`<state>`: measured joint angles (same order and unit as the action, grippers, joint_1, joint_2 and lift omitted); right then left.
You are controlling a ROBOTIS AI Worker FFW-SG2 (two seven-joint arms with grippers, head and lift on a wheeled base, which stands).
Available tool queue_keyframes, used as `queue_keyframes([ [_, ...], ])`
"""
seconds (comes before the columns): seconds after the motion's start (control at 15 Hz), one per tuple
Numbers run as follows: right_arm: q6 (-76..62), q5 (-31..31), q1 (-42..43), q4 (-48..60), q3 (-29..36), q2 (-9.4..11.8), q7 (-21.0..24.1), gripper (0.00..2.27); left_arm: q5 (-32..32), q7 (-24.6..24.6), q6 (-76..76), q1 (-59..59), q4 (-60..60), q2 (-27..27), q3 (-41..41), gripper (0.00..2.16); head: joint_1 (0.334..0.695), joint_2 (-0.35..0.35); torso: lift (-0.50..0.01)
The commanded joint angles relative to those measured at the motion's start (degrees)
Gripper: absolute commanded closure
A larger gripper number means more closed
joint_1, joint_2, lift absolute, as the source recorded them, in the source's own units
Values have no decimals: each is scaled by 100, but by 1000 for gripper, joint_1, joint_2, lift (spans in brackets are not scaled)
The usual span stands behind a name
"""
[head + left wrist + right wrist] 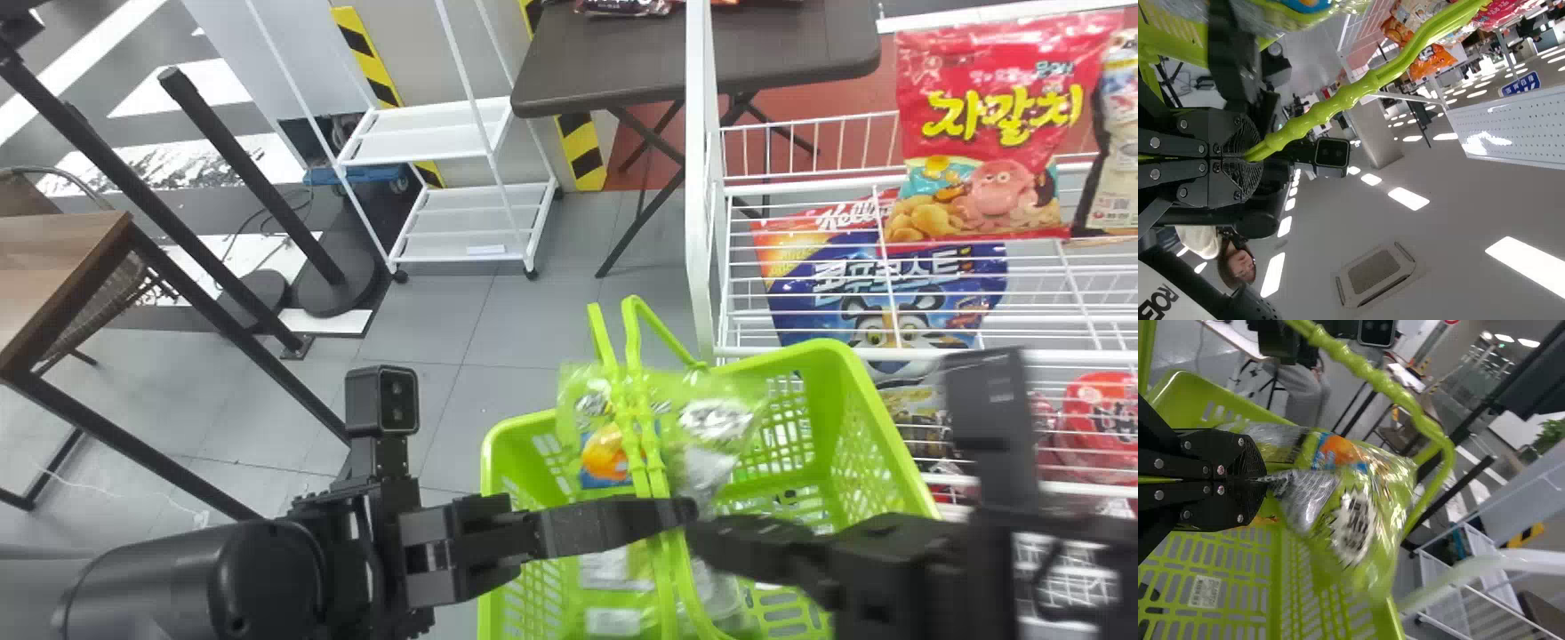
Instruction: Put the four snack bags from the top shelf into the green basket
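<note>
HEAD VIEW
Basket: green plastic, lattice walls, rounded rim, beside the rack.
Handles: 2 slim green loops, knobbly grip parts, side by side over the basket.
Left gripper: at the handles, clamped on.
Right gripper: over the basket, near the left gripper's tips, pinching the green bag.
Green bag: shiny, crinkled film, white burst print, above the basket floor, by the handles.
Clear wrap: glossy, low in the basket; bag count there, cannot tell.
Rack: white metal, thin wire shelves.
Red bag: puffy, smooth, upright on the top shelf.
Pale bag: narrow part seen, just beside the red bag.
Blue bag: broad, under the top wires.

LEFT WRIST VIEW
Left gripper: fingers shut around a ribbed, twisty handle.
Orange bag: crinkly, up on the rack.

RIGHT WRIST VIEW
Right gripper: fingers tight on a silvery, wrinkled end of the green bag; orange and blue print near.
Paper tag: flat, square-ish, on the basket's slotted plastic.
</note>
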<state>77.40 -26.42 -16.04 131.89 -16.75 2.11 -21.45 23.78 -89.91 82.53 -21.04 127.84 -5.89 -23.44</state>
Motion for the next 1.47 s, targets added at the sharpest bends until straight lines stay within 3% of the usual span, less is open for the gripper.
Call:
queue_keyframes([
  [0.0,-273,190,242,-489,-540,0,62,1791,13,-65,5,-23,30,0,-2,2148,695,350,-3],
  [0.13,-168,208,339,-533,-637,61,62,-1,13,-65,5,-49,65,0,-20,2148,695,350,-3],
  [0.4,254,-153,163,153,224,211,53,63,39,-65,5,-67,65,-8,-37,2148,695,350,-3],
  [0.67,-45,-856,-92,777,2219,202,-26,70,39,-65,5,-67,65,-17,-37,2148,695,350,-3],
  [0.73,-537,-697,92,636,2580,184,0,70,39,-65,5,-67,65,-17,-37,2148,695,283,-3],
  [0.93,-1592,208,910,-665,2659,211,-26,70,39,-65,5,-67,65,0,33,2148,695,98,-3],
  [1.13,-3103,744,1604,-2194,2422,211,-26,70,39,-65,5,-67,56,-8,33,2148,695,-35,-3],
  [1.4,-4668,1254,2624,-4110,2114,211,35,66,39,-65,-13,-58,4,-17,33,2148,695,-69,-3],
])
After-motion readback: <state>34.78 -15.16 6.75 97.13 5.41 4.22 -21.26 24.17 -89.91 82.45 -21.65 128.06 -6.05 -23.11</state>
